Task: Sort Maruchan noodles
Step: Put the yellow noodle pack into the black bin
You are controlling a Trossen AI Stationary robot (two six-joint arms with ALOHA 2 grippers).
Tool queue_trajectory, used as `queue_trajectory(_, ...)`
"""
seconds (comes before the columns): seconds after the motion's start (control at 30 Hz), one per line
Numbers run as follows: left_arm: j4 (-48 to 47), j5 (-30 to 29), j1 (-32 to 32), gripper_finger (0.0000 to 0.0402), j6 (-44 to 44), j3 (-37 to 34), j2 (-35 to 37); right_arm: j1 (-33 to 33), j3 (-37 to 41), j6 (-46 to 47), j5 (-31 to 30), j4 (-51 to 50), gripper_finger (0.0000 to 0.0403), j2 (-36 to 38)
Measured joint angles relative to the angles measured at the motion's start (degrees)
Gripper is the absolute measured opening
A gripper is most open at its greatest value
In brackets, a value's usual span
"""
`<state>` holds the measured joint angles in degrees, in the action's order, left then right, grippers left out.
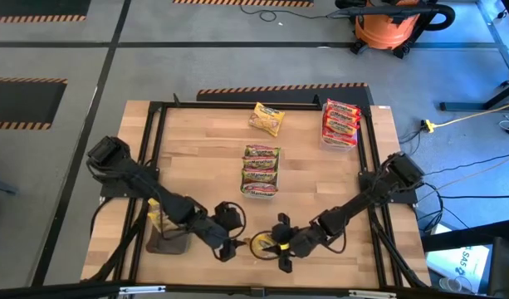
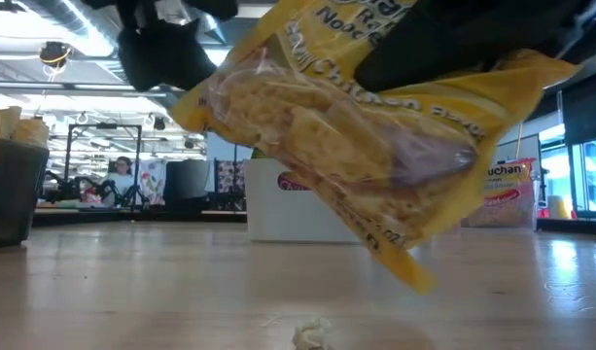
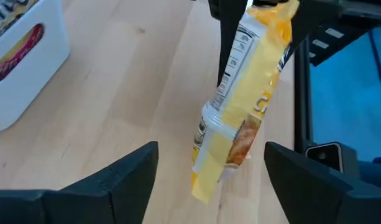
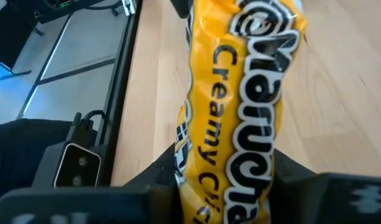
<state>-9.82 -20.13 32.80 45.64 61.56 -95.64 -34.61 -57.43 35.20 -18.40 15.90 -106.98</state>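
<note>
A yellow Maruchan packet (image 1: 261, 245) hangs over the wood just inside the table's near edge, between my two grippers. My right gripper (image 4: 224, 186) is shut on it. My left gripper (image 3: 210, 149) is open just to the packet's left, its fingers standing either side of the packet's lower end (image 3: 206, 180) without touching. Green packets lie in a white tray (image 1: 261, 170) mid-table. Red packets fill a clear tray (image 1: 340, 123) at the far right. More yellow packets (image 1: 157, 218) sit in a dark tray (image 1: 167, 241) near left. One yellow packet (image 1: 266, 119) lies loose at the far edge. My right gripper pinches the yellow packet between its two fingers (image 3: 226, 43) at the packet's upper end (image 3: 265, 25), coming from the table's right. The packet (image 2: 346, 136) is lifted clear of the table and hangs tilted below the fingers, its lower corner (image 2: 414, 277) above the wood.
The white tray (image 3: 22, 62) stands beyond the grippers toward mid-table. The dark tray (image 2: 6, 190) is close on the left arm's side. Black frame rails (image 1: 159, 124) run along the table's edges. Bare wood lies between the trays.
</note>
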Motion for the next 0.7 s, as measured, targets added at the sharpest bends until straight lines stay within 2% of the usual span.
queue_trajectory(0.2, 4.4, -0.5, -1.0, 0.0292, -1.6, 0.0, -1.5, -0.5, 0.0, -1.0, -1.1, 0.1, 0.0098, 0.0)
queue_trajectory(0.5, 5.1, -0.3, -1.1, 0.029, -1.6, 0.0, -2.7, -0.4, 0.0, -1.4, -1.6, 0.2, 0.0098, 0.0)
queue_trajectory(0.7, 7.9, 0.2, -1.1, 0.029, -5.5, 0.0, -2.7, -0.3, 0.0, -2.8, -1.5, 3.0, 0.0098, 0.0)
